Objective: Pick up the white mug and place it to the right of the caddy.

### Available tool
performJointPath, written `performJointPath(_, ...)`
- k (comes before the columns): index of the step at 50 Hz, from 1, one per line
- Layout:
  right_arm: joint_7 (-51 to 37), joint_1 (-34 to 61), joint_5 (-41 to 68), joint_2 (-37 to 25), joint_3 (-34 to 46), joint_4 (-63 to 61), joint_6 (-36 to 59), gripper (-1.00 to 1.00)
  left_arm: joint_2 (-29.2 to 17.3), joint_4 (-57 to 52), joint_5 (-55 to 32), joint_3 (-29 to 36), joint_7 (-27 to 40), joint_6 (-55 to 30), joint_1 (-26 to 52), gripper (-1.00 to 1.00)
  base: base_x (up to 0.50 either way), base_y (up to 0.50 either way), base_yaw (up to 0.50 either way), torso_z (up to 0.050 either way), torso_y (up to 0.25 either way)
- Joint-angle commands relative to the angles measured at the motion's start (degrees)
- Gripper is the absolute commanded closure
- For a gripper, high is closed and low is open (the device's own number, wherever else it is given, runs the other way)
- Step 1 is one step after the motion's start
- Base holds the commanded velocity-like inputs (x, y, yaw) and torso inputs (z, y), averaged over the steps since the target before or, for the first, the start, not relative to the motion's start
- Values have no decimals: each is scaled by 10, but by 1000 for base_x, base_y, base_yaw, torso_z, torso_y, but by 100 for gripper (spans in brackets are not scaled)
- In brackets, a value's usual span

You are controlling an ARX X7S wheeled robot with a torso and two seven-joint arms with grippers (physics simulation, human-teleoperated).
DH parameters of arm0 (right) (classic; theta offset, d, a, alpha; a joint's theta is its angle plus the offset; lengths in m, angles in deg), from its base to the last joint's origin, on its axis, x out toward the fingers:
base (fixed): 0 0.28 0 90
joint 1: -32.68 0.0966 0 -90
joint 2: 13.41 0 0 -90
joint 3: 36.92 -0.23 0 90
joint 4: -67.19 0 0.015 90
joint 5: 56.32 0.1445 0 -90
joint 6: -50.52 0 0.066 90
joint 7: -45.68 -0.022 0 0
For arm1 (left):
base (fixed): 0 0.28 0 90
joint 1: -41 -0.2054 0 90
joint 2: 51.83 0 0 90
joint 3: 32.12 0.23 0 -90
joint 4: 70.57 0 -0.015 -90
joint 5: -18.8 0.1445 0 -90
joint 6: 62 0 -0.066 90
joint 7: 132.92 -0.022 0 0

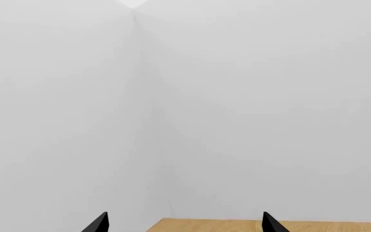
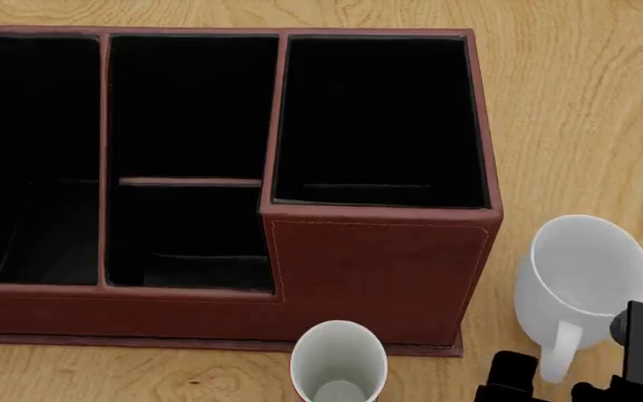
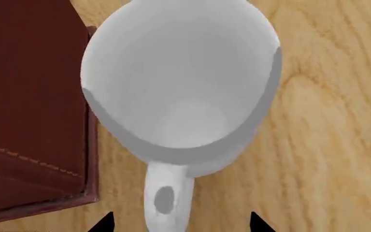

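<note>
a: what sits on the wooden table [image 2: 589, 100]?
b: the caddy [image 2: 378, 268], then the white mug [image 2: 584, 272] upright just right of it.
a: the grippers?
b: right gripper [image 3: 180, 224] spread either side of the handle; left gripper [image 1: 184, 223] spread, holding nothing.

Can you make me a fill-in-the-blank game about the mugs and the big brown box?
1. The white mug stands on the ____ side of the caddy in the head view.
2. The white mug's handle points toward the right ____.
3. The table is made of ____.
4. Inside, the white mug holds ____.

Missing words: right; pincer; wood; nothing
</note>
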State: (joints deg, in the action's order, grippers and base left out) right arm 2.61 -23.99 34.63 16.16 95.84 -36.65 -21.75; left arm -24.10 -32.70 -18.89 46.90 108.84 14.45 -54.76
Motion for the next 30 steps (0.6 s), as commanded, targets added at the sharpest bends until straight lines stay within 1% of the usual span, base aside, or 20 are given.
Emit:
performJointPath(1, -37, -54, -6, -55, -20, -82, -56, -100, 2, -2, 0, -4, -3, 2, -3, -100, 0, 0, 0, 0, 0)
performJointPath(4, -59, -96, -19, -101, -30, -150, -100, -100, 2, -4, 0, -1, -4, 3, 0, -100, 0, 0, 0, 0, 0)
performJointPath(7, -66, -141, -29, -143, -35, -203, -151, -100, 2, -9, -1, -12, -5, 5, -9, -100, 0, 0, 0, 0, 0)
performJointPath(17, -93, -204, -81, -211, -30, -289, -229, -100, 1, -27, -7, -42, -4, 4, -34, -100, 0, 0, 0, 0, 0)
performJointPath(25, -110, -252, -126, -260, -10, -341, -296, -100, 4, -37, -8, -62, -3, 5, -52, -100, 0, 0, 0, 0, 0)
performJointPath(28, -133, -271, -160, -289, 5, -369, -333, -100, 4, -42, -10, -72, -3, 4, -61, -100, 0, 0, 0, 0, 0)
performJointPath(30, -152, -278, -182, -295, 11, -383, -343, -100, 3, -46, -14, -80, -2, 3, -65, -100, 0, 0, 0, 0, 0)
